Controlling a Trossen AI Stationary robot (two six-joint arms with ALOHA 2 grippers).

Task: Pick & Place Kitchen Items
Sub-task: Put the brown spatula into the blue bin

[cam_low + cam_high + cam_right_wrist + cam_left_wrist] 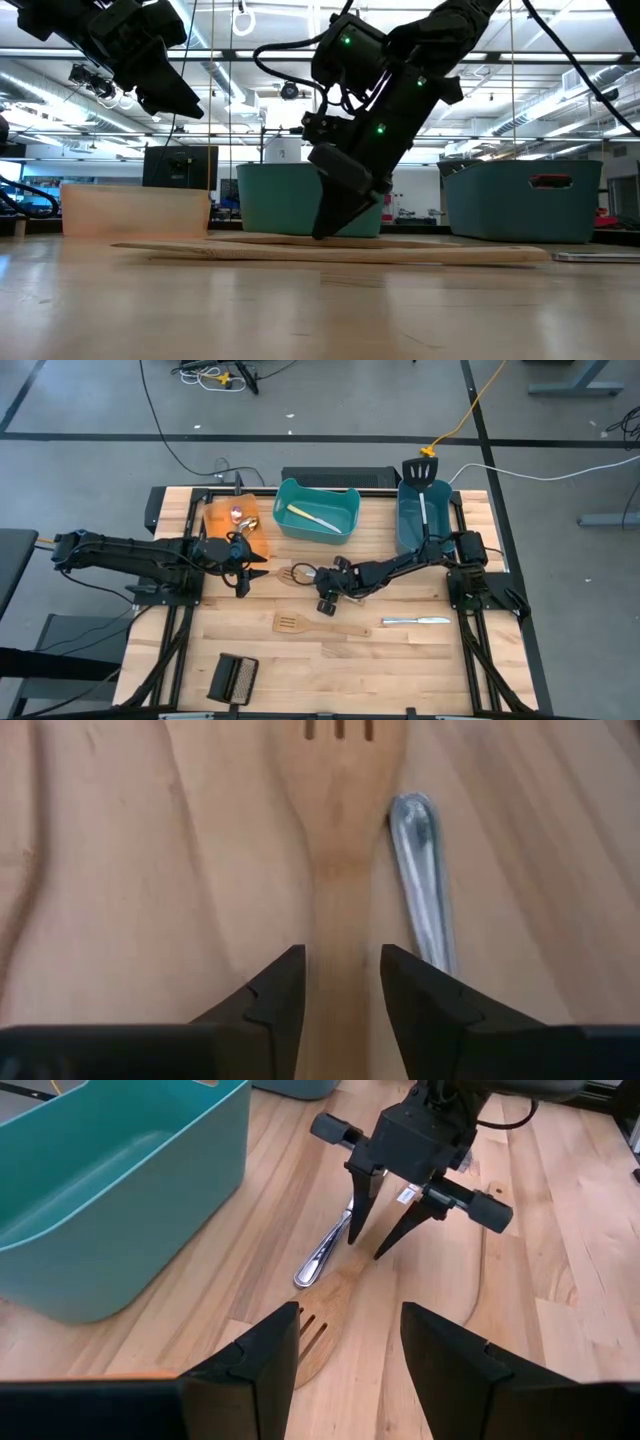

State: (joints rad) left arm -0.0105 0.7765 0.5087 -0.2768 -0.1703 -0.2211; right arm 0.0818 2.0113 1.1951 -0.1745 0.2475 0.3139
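Right gripper (340, 982): fingers straddle the wooden slotted spatula (338, 840), slightly apart.
Left gripper (350, 1350): spread, empty.
Writing: none readable.

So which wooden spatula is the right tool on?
The upper wooden spatula, beside the silver knife; the right tool straddles its handle. The other lies apart, nearer the front.

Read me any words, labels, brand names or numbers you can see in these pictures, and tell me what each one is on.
No text can be read in any view.
A small white tag on the right hand is too small to read.
The teal bins and the wooden spatula carry no visible lettering.
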